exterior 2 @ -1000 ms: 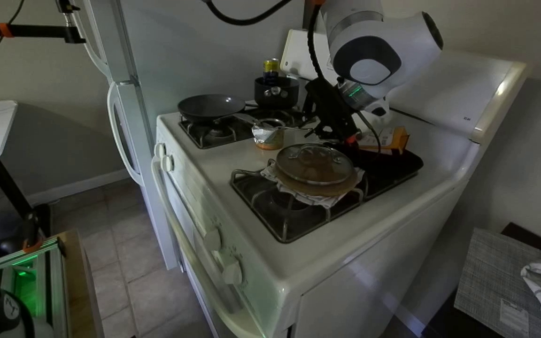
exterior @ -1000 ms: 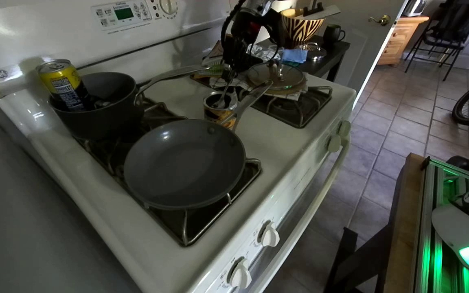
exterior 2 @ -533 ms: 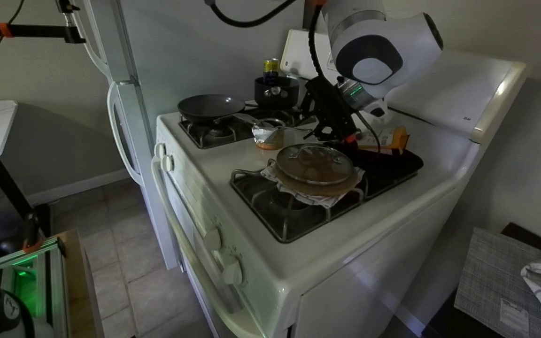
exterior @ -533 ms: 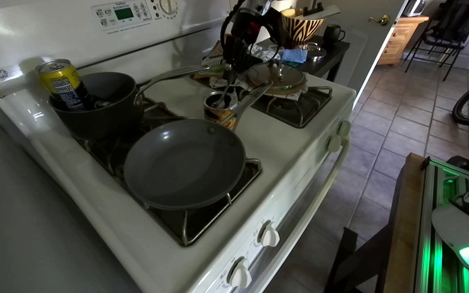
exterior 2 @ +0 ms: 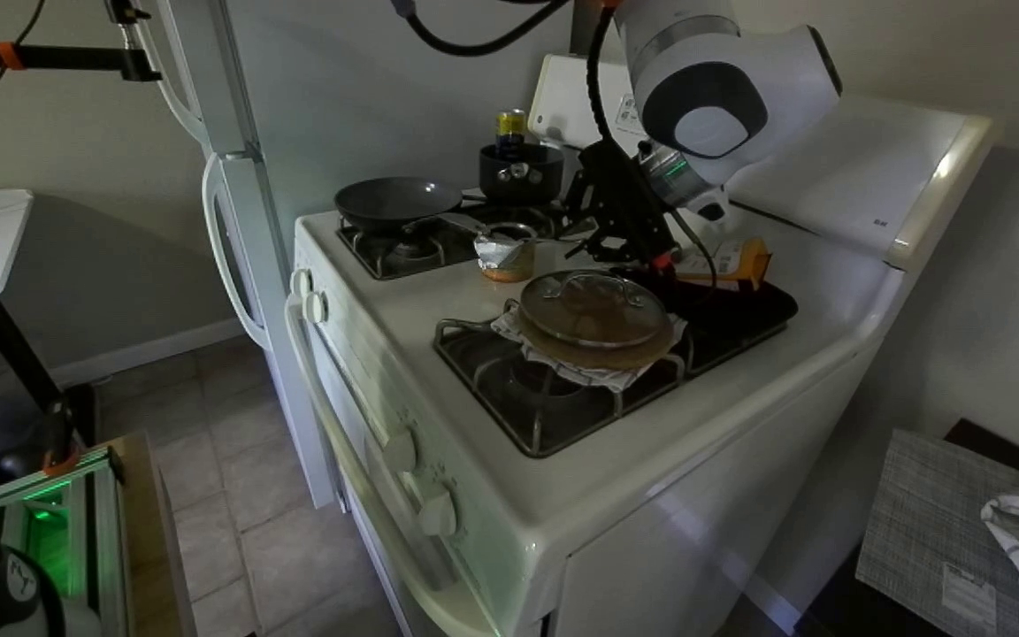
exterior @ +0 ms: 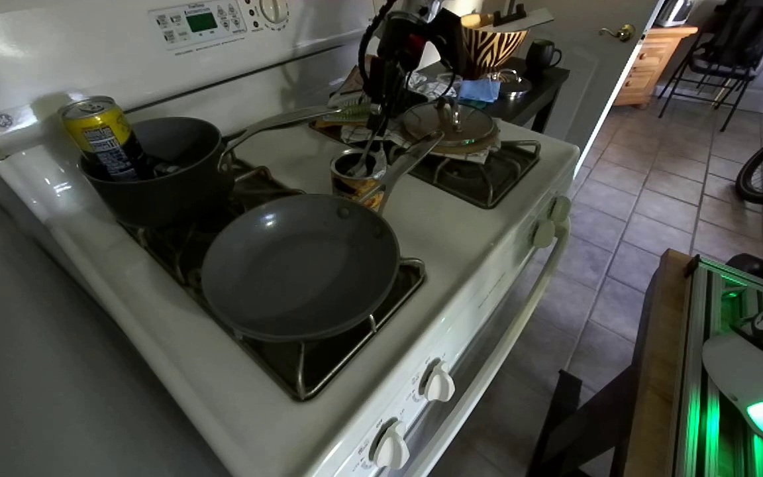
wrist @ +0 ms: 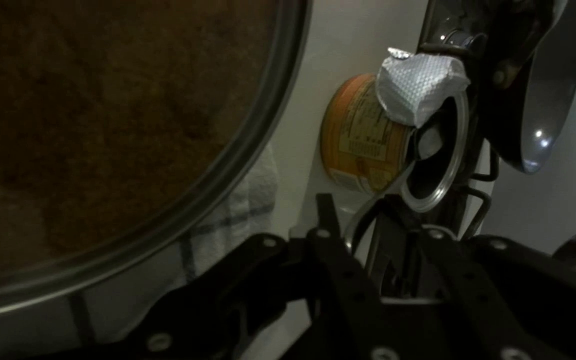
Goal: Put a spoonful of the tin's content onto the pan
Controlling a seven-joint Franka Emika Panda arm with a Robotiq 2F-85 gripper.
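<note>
1. The arm (exterior 2: 700,106) hung from above, bent at the wrist (exterior 2: 678,181), with its pincer (wrist: 359,201) slanting toward the tin (wrist: 363,132).
2. Its fingers (wrist: 325,217) stood slightly apart on either side of a spoon (wrist: 399,181); I could not tell whether they pinched it.
3. The tin stood upright on the stovetop (exterior: 451,218), the spoon leaning inside.
4. Beyond, the pan (exterior: 299,265) sat on a burner grate (exterior: 301,371).

The wide, shallow, dark-grey frying pan (exterior: 299,265) sits level, smooth inside up, near the front left corner of the stovetop (exterior: 457,225) as one faces it. Just beside its handle (exterior: 413,161), well in from the front edge, the small orange-labelled tin (wrist: 360,135) stands upright and open, silver foil (wrist: 418,85) folded over its rim, its content lost in shadow
</note>
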